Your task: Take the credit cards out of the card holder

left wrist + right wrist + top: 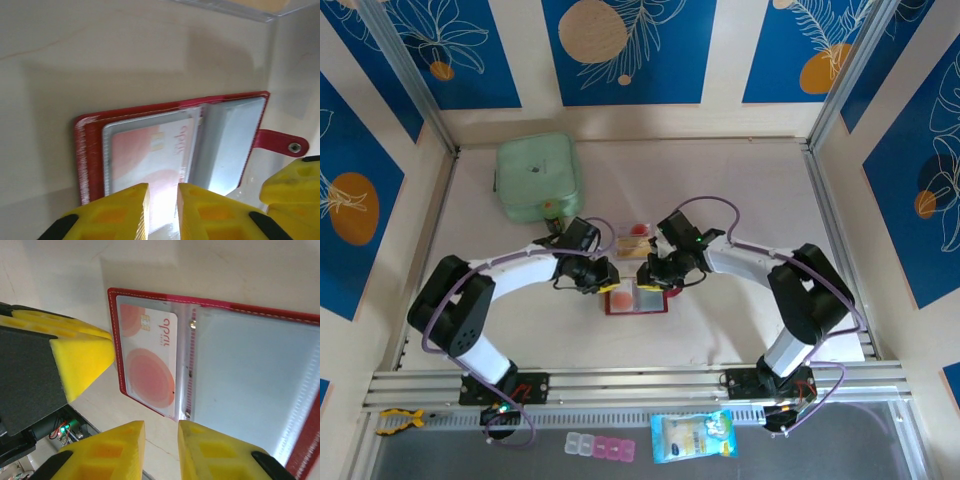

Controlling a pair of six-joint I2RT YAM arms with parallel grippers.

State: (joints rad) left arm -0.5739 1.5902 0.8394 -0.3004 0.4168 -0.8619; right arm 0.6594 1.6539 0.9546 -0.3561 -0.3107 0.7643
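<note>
Targeting: credit card [150, 155] in card holder [82, 150], just ahead of my left fingers [142, 200].
Grip: left and right fingers [136, 440] slightly parted, empty.

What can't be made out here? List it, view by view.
- Top view: the left gripper and right gripper cover part of the wallet; contact is hidden.
- Top view: the things in the clear box beyond it are too small to make out.
- Left wrist view: the fingers hide the wallet's near edge; a pinch on the clear pocket cannot be told.
- Right wrist view: the frame cuts the wallet's right side; glare blanks its right pocket.
</note>
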